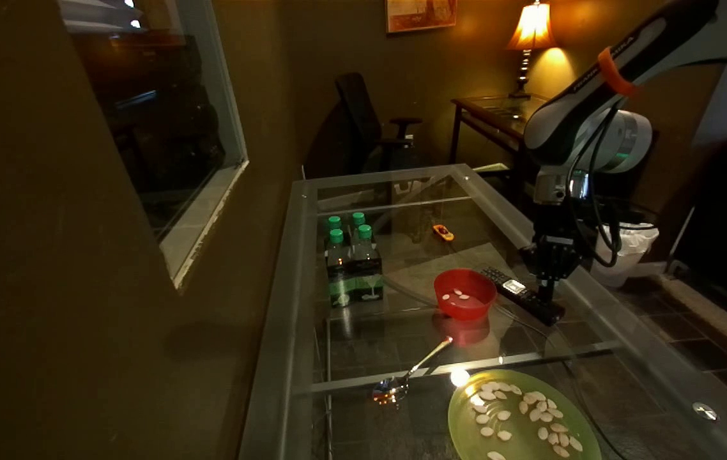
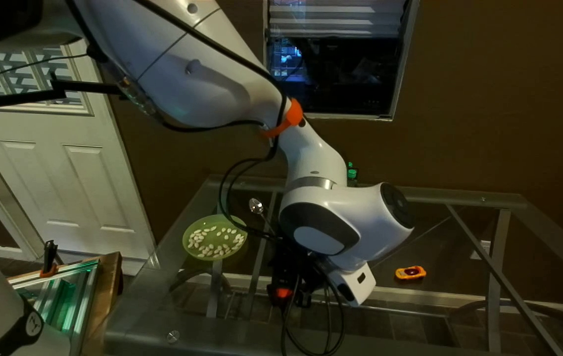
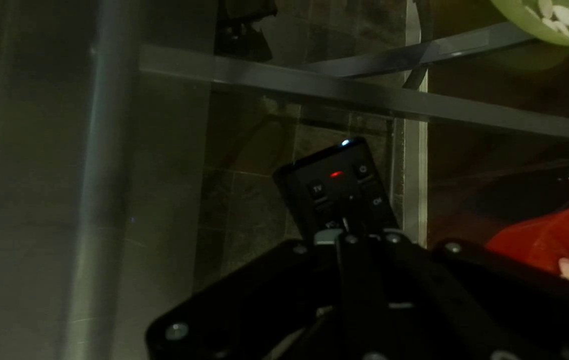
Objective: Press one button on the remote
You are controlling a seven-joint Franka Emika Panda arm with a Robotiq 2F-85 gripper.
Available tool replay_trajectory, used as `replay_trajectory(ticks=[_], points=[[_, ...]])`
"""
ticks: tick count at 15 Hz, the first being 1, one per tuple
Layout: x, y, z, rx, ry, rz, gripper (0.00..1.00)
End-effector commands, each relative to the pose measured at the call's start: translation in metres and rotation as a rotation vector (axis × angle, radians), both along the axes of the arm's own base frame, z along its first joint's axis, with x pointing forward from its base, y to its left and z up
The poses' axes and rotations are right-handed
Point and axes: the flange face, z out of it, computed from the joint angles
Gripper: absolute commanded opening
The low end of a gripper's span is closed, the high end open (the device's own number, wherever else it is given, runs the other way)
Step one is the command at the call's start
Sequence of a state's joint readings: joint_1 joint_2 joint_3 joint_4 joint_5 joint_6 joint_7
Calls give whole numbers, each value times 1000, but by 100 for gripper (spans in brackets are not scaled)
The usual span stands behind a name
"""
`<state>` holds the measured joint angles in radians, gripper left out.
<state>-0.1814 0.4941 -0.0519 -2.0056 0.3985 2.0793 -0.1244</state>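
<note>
The remote [image 1: 515, 287] is a long black slab with a pale patch, lying flat on the glass table beside the red bowl. In the wrist view the near-black end of the remote [image 3: 324, 182] shows a lit red light and buttons, one marked TV. My gripper [image 1: 547, 297] points down at a tilt over that end of the remote. In the wrist view its fingertips [image 3: 350, 207] are together, with nothing between them, over the buttons. The tips are at the remote's surface or very close; I cannot tell if they touch. The arm hides the remote in an exterior view.
The red bowl [image 1: 464, 295] with white pieces stands close beside the remote. A green plate [image 1: 517, 441] of white pieces, a spoon [image 1: 411, 372], a bottle pack [image 1: 354, 275] and a yellow toy car [image 1: 443, 232] are on the glass table. A cable runs near the bowl.
</note>
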Motion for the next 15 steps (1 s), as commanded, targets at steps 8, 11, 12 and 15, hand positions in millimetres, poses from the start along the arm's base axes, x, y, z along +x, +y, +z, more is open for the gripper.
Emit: replay_trajectory(ticks=[8, 11, 12, 15], points=[[9, -6, -30, 2, 63, -29, 0], [10, -7, -33, -1, 68, -30, 0], [10, -8, -34, 2, 70, -30, 0], [11, -9, -35, 0, 76, -32, 0]])
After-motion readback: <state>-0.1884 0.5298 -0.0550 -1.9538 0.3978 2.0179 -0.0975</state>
